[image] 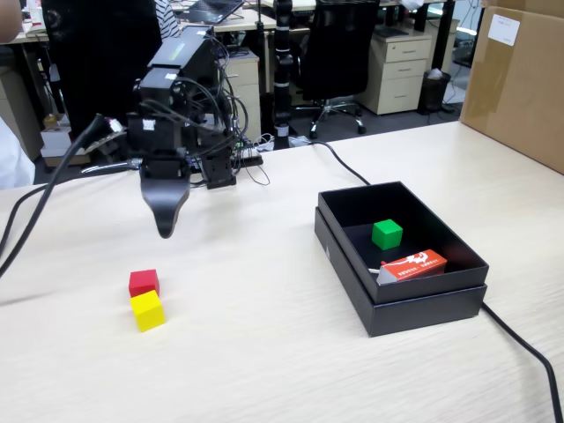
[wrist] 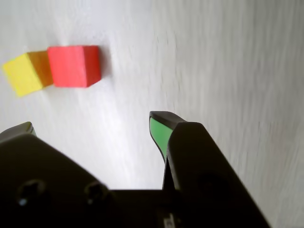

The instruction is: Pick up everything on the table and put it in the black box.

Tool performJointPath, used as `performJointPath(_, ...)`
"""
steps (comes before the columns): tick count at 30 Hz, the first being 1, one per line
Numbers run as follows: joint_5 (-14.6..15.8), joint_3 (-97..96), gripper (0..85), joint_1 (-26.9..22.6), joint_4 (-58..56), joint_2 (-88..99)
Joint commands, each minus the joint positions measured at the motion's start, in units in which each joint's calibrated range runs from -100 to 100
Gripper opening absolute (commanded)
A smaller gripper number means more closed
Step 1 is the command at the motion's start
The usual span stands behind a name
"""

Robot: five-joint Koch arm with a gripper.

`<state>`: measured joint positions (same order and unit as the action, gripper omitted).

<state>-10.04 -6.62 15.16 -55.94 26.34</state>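
On the beige table (image: 264, 361) a red cube (image: 144, 282) and a yellow cube (image: 147, 310) stand touching, left of centre. The wrist view shows the same red cube (wrist: 73, 65) and yellow cube (wrist: 21, 75) at its upper left. A green cube (image: 387, 233) lies inside the black box (image: 427, 308) on the right. My gripper (image: 166, 225) hangs above the table, just behind the red cube and apart from it. In the wrist view the gripper (wrist: 92, 122) is open, with bare tabletop between its jaws.
A flat orange-red packet (image: 414, 263) lies in the black box beside the green cube. A big brown carton (image: 520, 79) stands at the far right. Black cables (image: 529, 352) run across the table past the box and at the left edge.
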Motion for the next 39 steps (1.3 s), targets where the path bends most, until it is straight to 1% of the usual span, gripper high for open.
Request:
performJointPath(1,-0.59,5.89,48.3,1.47,1.3,-3.57)
performJointPath(6,-1.42,9.16,48.0,2.64,1.3,-10.22)
performJointPath(19,-1.51,15.59,47.7,3.42,1.3,-21.24)
performJointPath(34,-1.66,19.13,47.1,3.71,1.3,-27.55)
performJointPath(38,-1.66,18.4,41.9,3.71,1.3,-27.66)
performJointPath(39,-1.66,18.31,41.9,3.71,1.3,-27.78)
